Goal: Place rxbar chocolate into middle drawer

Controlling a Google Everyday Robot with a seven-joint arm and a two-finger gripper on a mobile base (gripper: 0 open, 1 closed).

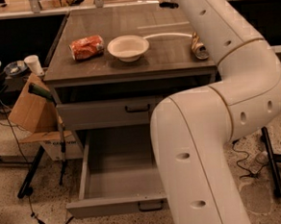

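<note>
Rxbar chocolate is not visible; the gripper [166, 2] reaches over the table's [124, 23] far edge, and I cannot tell whether it is open or closed. The middle drawer [121, 175] is pulled open, ready to receive.

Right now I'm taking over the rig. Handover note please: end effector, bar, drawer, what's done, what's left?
The end effector is at the top edge of the view, over the far side of the tabletop, and is mostly cut off.
The rxbar chocolate can't be picked out. A small dark shape at the end effector may be it, but that's unsure.
The middle drawer is pulled open below the closed drawer front. No bar shows inside.
Done: drawer open.
Left: confirm the bar is held, bring it down, release it in the drawer.
Also on the table: snack bag, white bowl, tan can.
</note>
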